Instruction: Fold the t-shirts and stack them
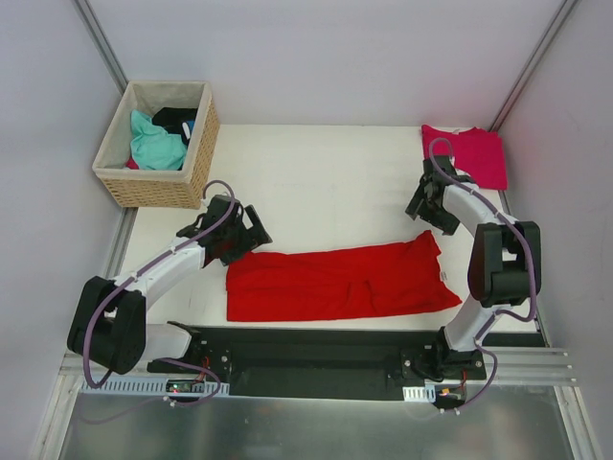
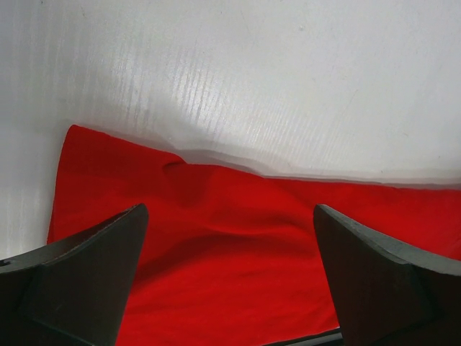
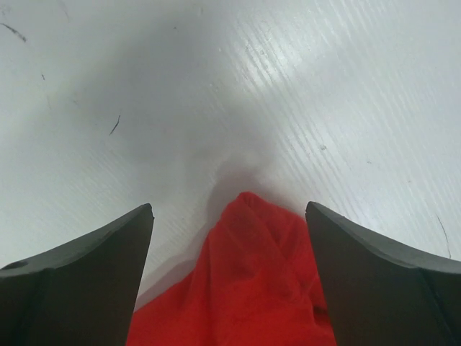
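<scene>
Bent white arms rise from the near rail. Left gripper (image 1: 247,230), jaws wide and empty, hovers at the 10 o'clock corner of the long bright red cloth t-shirt (image 1: 335,283). Right gripper (image 1: 421,206), equally wide, hangs over its 2 o'clock tip. On the white table (image 1: 316,182), a folded magenta-pink t-shirt (image 1: 465,153) lies at 1 o'clock and a woven wicker basket (image 1: 158,187) at 11.

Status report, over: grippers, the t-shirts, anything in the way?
Both grippers open, empty: left gripper over left end of red t-shirt, right gripper at its far right corner. Red t-shirt folded lengthwise; pink t-shirt folded, far right. Nothing in the way.
</scene>
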`<act>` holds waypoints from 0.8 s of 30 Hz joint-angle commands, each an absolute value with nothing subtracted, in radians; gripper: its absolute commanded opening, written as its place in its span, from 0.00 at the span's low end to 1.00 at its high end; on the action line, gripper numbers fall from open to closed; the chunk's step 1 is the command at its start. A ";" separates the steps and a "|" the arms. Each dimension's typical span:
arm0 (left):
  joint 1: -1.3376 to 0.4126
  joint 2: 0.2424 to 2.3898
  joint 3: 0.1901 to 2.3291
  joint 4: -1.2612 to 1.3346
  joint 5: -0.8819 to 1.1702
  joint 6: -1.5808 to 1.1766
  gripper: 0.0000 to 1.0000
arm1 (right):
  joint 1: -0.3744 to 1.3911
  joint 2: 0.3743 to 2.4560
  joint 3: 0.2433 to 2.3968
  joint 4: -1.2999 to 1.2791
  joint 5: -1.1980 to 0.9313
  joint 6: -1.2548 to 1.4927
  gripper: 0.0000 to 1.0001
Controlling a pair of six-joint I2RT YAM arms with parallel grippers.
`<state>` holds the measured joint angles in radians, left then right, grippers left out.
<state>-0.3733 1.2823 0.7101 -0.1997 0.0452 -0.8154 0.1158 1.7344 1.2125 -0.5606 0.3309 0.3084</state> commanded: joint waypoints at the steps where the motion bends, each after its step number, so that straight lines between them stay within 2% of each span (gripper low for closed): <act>1: -0.380 1.298 0.745 -0.207 0.048 -0.798 0.99 | 0.103 1.707 1.204 -0.551 0.293 0.305 0.90; 7: -0.380 1.302 0.747 -0.206 0.043 -0.799 0.99 | 0.104 1.721 1.195 -0.549 0.284 0.311 0.78; 8: -0.380 1.302 0.746 -0.207 0.043 -0.799 0.99 | 0.104 1.727 1.195 -0.549 0.284 0.310 0.69; 10: -0.380 1.304 0.742 -0.207 0.040 -0.799 0.99 | 0.103 1.735 1.195 -0.552 0.281 0.313 0.60; 11: -0.380 1.304 0.741 -0.207 0.040 -0.802 0.99 | 0.104 1.739 1.195 -0.555 0.281 0.314 0.49; 15: -0.380 1.307 0.744 -0.207 0.037 -0.799 0.99 | 0.103 1.744 1.193 -0.566 0.290 0.325 0.28; 17: -0.380 1.310 0.745 -0.207 0.038 -0.799 0.99 | 0.103 1.744 1.193 -0.572 0.293 0.327 0.24; 24: -0.380 1.313 0.750 -0.207 0.034 -0.795 0.99 | 0.104 1.733 1.172 -0.589 0.308 0.331 0.26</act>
